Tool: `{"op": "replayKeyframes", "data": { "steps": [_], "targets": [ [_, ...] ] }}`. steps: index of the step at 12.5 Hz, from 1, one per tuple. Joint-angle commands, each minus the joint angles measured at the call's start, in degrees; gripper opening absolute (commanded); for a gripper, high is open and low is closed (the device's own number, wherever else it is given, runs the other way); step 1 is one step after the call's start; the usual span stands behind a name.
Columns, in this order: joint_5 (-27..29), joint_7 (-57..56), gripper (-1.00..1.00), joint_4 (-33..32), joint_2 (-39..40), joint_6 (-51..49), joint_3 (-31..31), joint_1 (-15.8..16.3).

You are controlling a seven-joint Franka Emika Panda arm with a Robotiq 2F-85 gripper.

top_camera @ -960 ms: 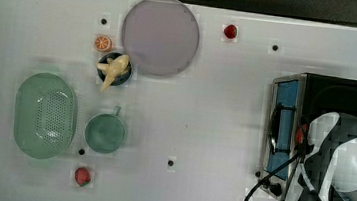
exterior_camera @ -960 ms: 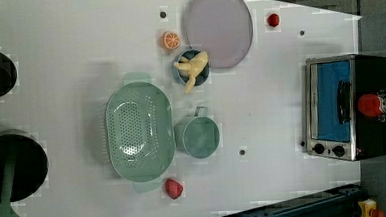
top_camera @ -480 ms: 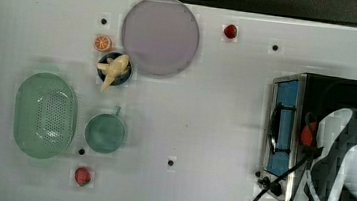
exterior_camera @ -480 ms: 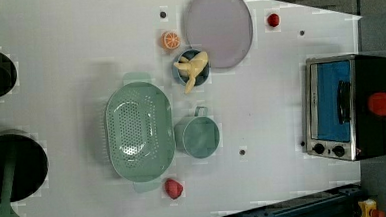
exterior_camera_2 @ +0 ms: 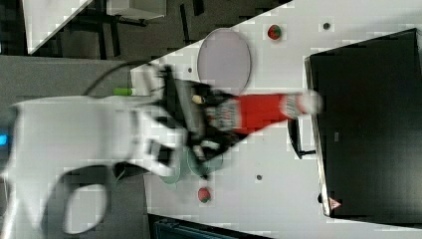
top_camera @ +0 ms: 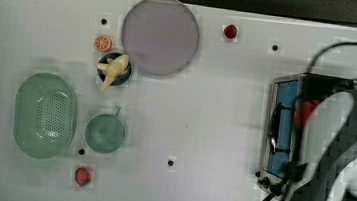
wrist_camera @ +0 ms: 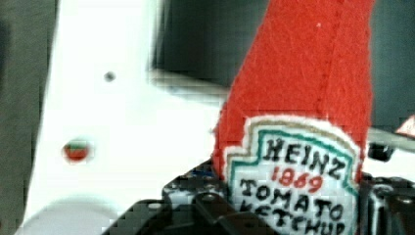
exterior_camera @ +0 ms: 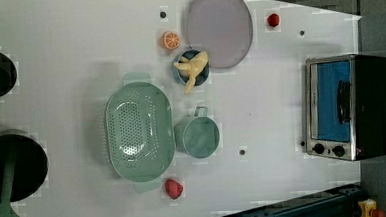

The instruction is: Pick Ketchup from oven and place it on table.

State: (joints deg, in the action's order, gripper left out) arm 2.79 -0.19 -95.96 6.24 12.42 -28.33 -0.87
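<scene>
My gripper (exterior_camera_2: 219,122) is shut on the base of the ketchup (exterior_camera_2: 259,112), a red bottle with a white label and white cap. The bottle lies roughly level in the air, its cap pointing at the black oven (exterior_camera_2: 368,124). In the wrist view the ketchup (wrist_camera: 293,98) stands close up, its labelled end between the fingers (wrist_camera: 205,208). From above, a bit of the red ketchup (top_camera: 307,111) peeks out beside my white arm, over the oven (top_camera: 282,126) and its blue glass door. The oven (exterior_camera: 346,108) stands shut at the white table's (exterior_camera: 271,109) right end in the left view.
On the table in the top view are a purple plate (top_camera: 159,35), a green colander (top_camera: 45,115), a teal cup (top_camera: 105,133), a dark bowl with a yellow item (top_camera: 114,68), an orange slice (top_camera: 103,43) and two strawberries (top_camera: 230,31) (top_camera: 82,176). Bare tabletop lies between cup and oven.
The arm has carried the ketchup away from the oven's top: in the left view the bottle slid off past the right edge. In the top view the arm looms larger.
</scene>
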Motion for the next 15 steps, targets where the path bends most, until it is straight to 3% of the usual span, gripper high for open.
{"op": "replayKeyframes", "data": {
  "steps": [1,8,15],
  "targets": [
    [1.1,-4.6,0.29,1.5,-0.9,-1.4,5.7,5.1],
    [1.1,-3.8,0.29,-6.1,-0.9,0.8,16.1,7.6],
    [1.1,-0.2,0.29,-28.0,0.3,20.9,16.8,8.1]
  ]
}}
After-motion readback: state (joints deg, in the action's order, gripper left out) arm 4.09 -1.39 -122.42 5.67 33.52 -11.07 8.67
